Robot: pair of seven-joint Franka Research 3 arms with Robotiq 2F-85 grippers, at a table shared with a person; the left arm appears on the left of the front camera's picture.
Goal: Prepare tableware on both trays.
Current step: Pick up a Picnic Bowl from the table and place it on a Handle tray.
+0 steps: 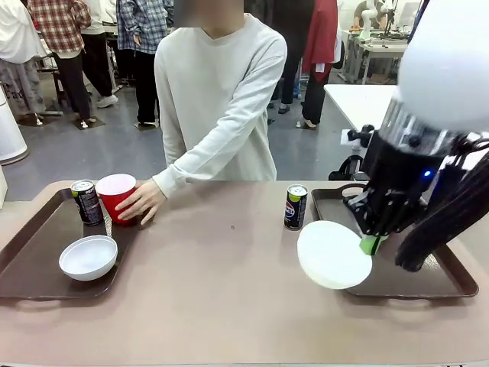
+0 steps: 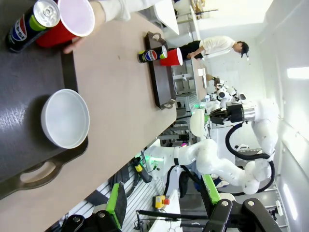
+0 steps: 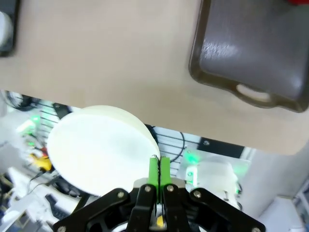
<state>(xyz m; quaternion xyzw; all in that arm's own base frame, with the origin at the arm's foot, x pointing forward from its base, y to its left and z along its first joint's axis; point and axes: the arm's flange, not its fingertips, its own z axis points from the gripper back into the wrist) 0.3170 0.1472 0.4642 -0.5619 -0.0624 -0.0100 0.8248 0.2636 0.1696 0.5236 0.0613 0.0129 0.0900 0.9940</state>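
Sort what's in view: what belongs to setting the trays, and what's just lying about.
Job: left tray, its bowl, can and cup (person's hand on it); right tray; second can; second cup; second bowl, pinched in right claw.
Lying about: bystanders; white table behind.

A crowded lab hall: standing people (image 1: 61, 46), a white workbench (image 1: 357, 101), grey floor (image 1: 99, 149).
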